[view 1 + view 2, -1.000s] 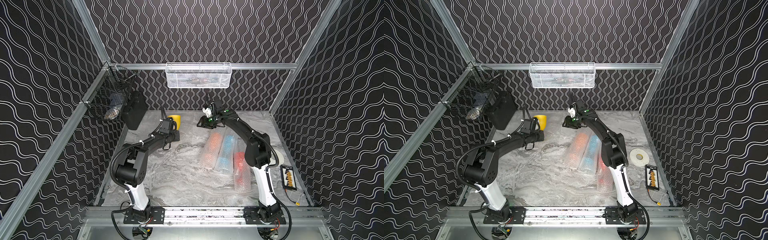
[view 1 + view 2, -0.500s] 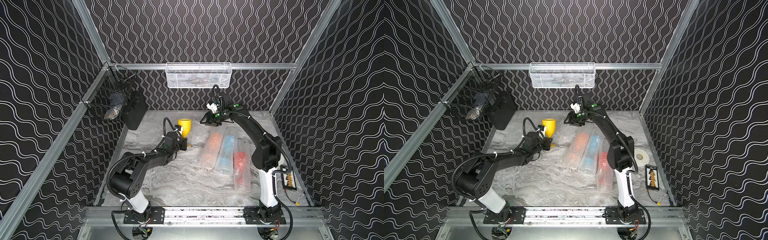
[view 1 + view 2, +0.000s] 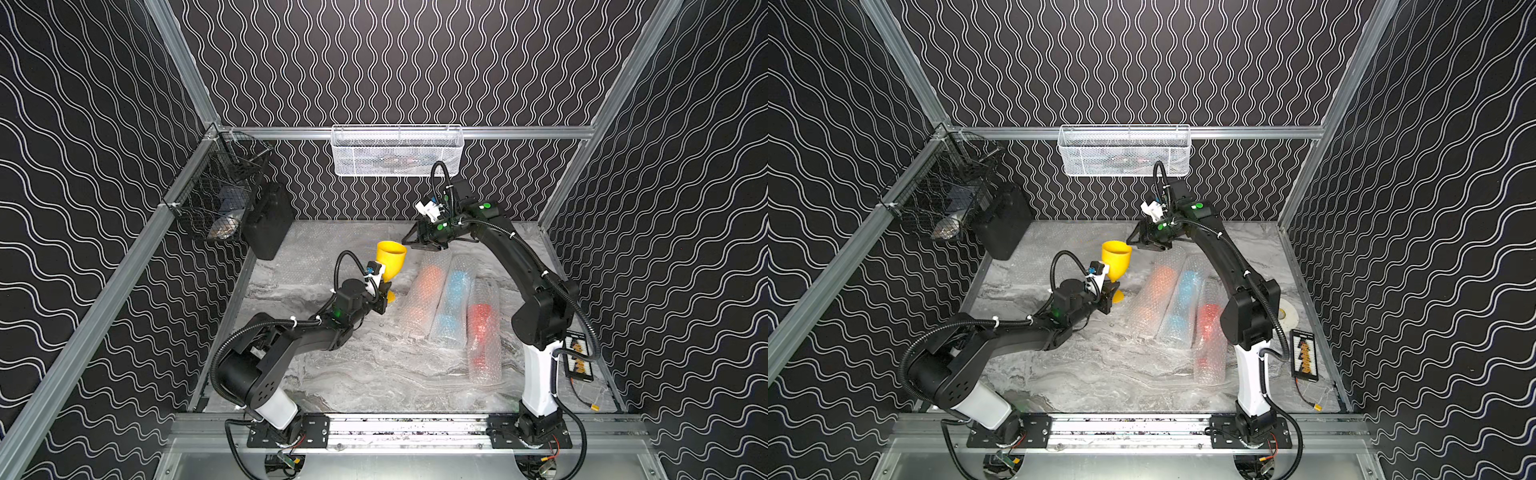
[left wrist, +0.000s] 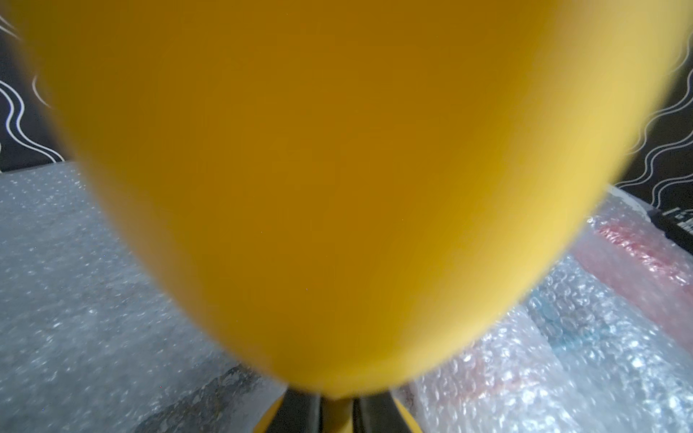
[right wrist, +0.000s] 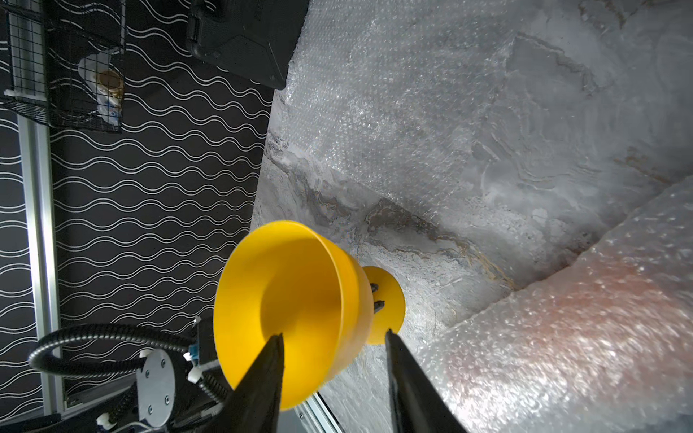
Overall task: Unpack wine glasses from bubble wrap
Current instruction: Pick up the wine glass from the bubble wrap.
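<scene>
Your left gripper (image 3: 385,291) pinches the yellow goblet (image 3: 391,261) by its stem, upright over the middle of the bench (image 3: 332,374) beside the wrapped tubes (image 3: 449,300), and your right gripper (image 3: 409,244) hangs part-open, empty, by the rim: one nudge could tip it

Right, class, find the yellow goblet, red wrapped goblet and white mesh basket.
yellow goblet (image 3: 391,261): in a top view, bowl's outer wall.
red wrapped goblet (image 3: 481,316): in a top view, red seen through wrap.
white mesh basket (image 3: 397,160): in a top view, front wall.
</scene>
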You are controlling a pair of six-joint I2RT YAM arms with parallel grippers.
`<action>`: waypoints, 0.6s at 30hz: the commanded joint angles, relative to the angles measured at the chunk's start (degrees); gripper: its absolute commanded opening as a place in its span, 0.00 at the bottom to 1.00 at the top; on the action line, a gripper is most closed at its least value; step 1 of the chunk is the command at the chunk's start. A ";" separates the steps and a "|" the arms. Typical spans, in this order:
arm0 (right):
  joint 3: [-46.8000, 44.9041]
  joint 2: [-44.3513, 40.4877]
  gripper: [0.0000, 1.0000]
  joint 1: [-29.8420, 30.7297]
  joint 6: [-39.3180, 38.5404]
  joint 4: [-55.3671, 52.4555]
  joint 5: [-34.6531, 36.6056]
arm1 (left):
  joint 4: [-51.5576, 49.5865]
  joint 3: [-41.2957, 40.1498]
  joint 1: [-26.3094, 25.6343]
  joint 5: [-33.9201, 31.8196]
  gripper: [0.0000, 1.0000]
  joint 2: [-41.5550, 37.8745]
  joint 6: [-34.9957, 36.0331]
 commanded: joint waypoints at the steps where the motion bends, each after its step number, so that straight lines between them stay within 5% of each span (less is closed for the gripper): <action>1: 0.67 -0.11 0.43 0.01 -1.73 -3.74 -0.61 | 1.69 0.92 -1.15 -2.87 0.00 -0.71 4.93; 18: 2.19 1.27 0.19 0.09 -2.79 -6.70 0.06 | -1.19 3.58 -2.44 -7.17 0.00 0.33 9.55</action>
